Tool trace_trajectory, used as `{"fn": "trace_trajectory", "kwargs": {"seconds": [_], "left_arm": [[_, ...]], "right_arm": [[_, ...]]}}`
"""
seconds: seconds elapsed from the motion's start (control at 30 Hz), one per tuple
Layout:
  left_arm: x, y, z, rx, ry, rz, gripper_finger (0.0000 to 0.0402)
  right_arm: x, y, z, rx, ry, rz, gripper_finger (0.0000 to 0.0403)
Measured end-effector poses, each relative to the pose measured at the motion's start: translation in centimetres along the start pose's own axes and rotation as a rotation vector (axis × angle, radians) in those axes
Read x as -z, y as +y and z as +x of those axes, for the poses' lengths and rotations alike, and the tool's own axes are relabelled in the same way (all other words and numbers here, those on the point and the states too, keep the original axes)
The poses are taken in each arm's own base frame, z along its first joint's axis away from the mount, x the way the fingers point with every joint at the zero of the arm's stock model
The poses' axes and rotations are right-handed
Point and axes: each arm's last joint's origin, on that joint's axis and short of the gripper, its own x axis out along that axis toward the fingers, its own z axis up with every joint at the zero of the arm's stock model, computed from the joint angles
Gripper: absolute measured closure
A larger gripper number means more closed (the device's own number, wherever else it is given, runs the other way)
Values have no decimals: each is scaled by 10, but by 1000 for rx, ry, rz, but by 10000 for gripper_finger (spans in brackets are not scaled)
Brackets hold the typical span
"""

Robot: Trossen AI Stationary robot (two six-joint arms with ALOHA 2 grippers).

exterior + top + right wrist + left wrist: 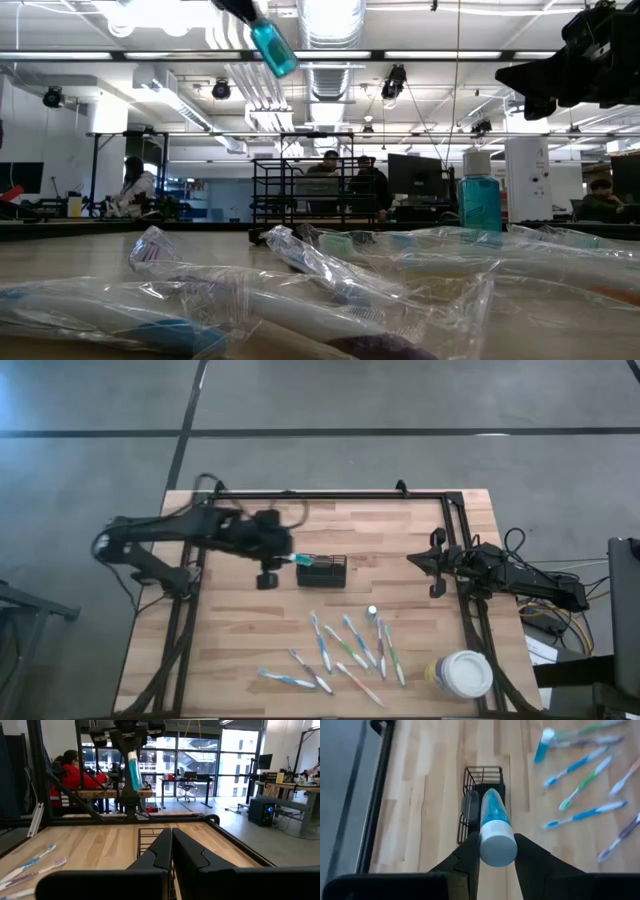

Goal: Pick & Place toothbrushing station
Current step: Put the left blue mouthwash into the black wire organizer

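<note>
- Your left gripper is pinching a clear blue bottle with a white cap, its fingers pressing the capped end on both sides while it hangs in the air.
- The bottle's blue end is pointing down toward the toothbrushing station, the black wire-mesh caddy sitting on the wooden table just beside the gripper, near the table's middle.
- By the look of it, you are in the placing step: the next move is calling for lining the bottle over an open compartment, then lowering it in upright before letting go.
- Wrapped toothbrushes are lying loose on the table near the caddy, with a round white-lidded tub at the corner.
- Your right gripper is waiting at the table's right rail, jaws pressed together and holding nothing.
</note>
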Motion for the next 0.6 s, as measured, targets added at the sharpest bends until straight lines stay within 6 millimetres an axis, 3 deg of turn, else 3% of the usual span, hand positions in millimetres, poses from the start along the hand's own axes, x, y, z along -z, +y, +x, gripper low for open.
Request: {"fn": "trace_trajectory", "kwargs": {"seconds": [0.23, 0.6], "left_arm": [[-32, 1, 50, 27, 208, 113, 304], [-49, 10, 106, 103, 331, 190, 304]], "right_arm": [[0, 0, 0, 0, 1, 0, 394], [0, 0, 0, 0, 2, -19, 394]]}}
